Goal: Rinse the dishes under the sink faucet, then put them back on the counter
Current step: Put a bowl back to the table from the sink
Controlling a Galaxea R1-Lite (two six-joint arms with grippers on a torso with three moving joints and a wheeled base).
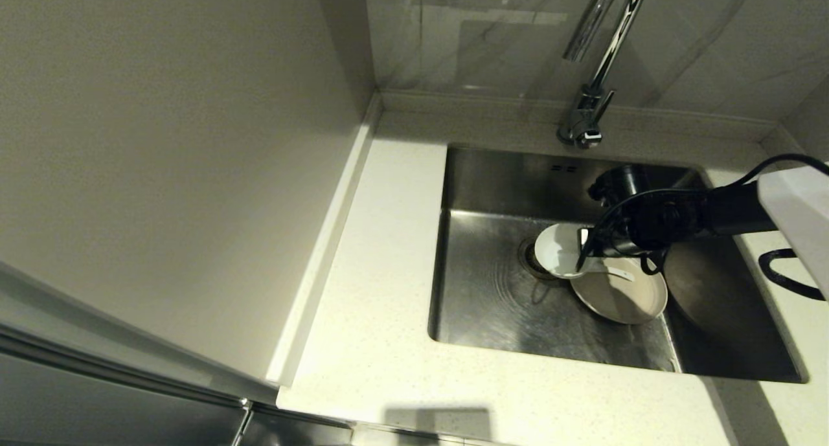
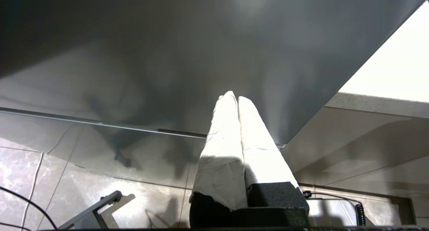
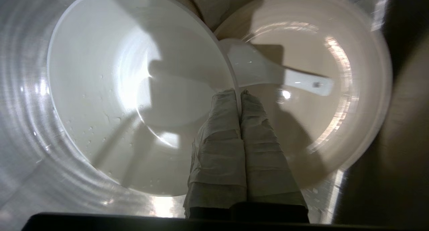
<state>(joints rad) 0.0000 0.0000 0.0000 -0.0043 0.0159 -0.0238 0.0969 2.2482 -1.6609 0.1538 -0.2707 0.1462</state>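
Inside the steel sink (image 1: 492, 290) my right gripper (image 1: 586, 242) (image 3: 238, 92) is shut on the rim of the small white bowl (image 1: 558, 250) (image 3: 134, 90), held tilted above the drain. Beside it the cream plate (image 1: 622, 292) (image 3: 335, 90) lies on the sink floor with the white spoon (image 1: 612, 274) (image 3: 268, 71) resting on it. The chrome faucet (image 1: 599, 64) rises at the back, its spout above the sink; no water shows. My left gripper (image 2: 233, 96) is shut on nothing, parked low in front of a cabinet, out of the head view.
The pale counter (image 1: 388, 239) runs along the sink's left and front. A tall cabinet side (image 1: 175, 174) stands at the left, and the marbled wall (image 1: 492, 38) is behind the faucet. A black cable (image 1: 787, 278) hangs from my right arm over the counter at the right.
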